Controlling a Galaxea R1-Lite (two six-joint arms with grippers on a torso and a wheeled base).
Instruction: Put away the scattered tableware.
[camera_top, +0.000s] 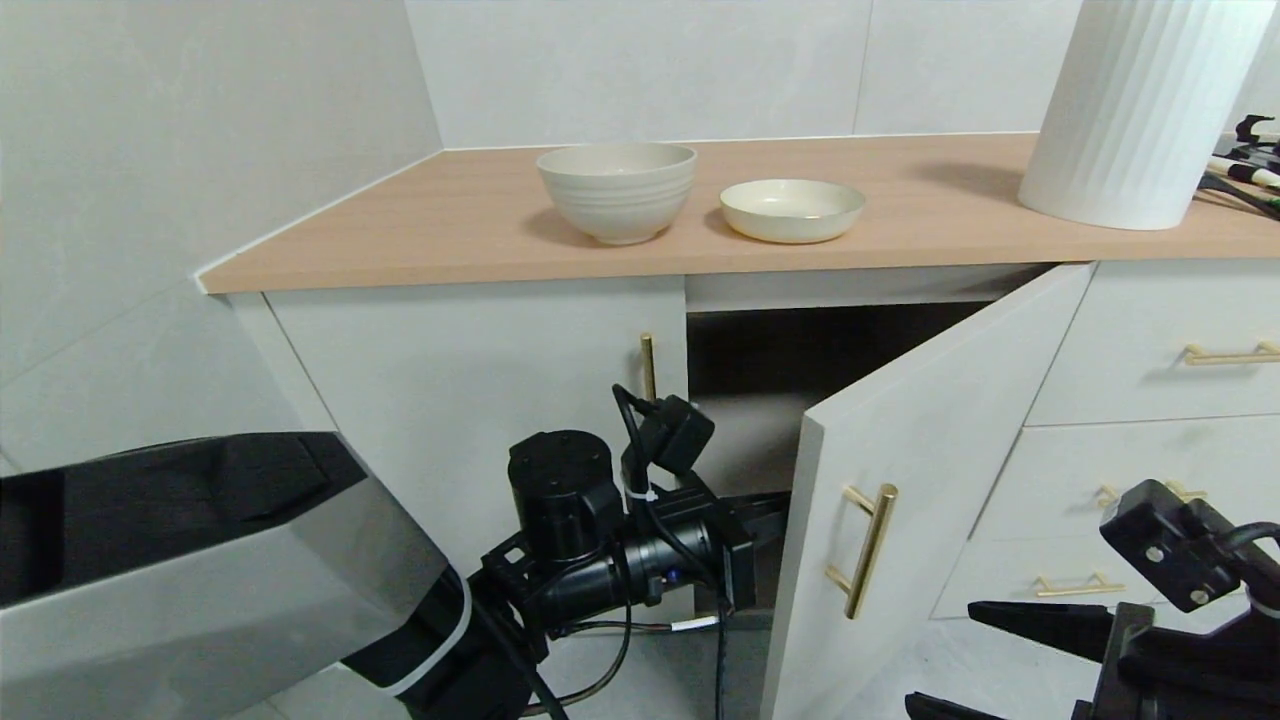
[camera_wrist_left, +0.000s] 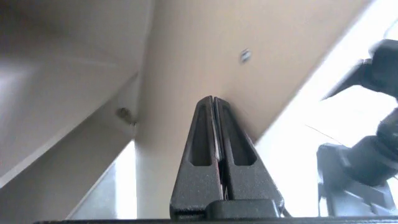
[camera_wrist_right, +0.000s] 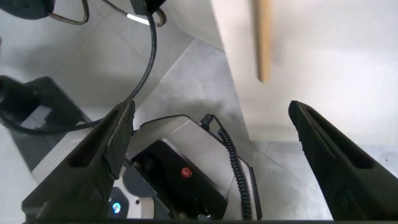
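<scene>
A deep cream bowl (camera_top: 617, 190) and a shallow cream dish (camera_top: 792, 210) stand side by side on the wooden countertop (camera_top: 420, 235). Below them, the right cabinet door (camera_top: 920, 470) is swung open, and my left arm (camera_top: 620, 560) goes in behind it. My left gripper (camera_wrist_left: 213, 99) is shut with nothing in it, its tips against the inner face of that door (camera_wrist_left: 205, 56). Low at the right, in front of the door, my right gripper (camera_top: 940, 655) is open and empty. In the right wrist view, the door's gold handle (camera_wrist_right: 264, 40) shows at the top edge.
A tall white ribbed container (camera_top: 1140, 110) stands at the counter's right end with dark utensils (camera_top: 1245, 170) beside it. Drawers with gold handles (camera_top: 1230, 353) lie to the right of the open door. The left cabinet door (camera_top: 470, 390) is closed. Walls close off the left side.
</scene>
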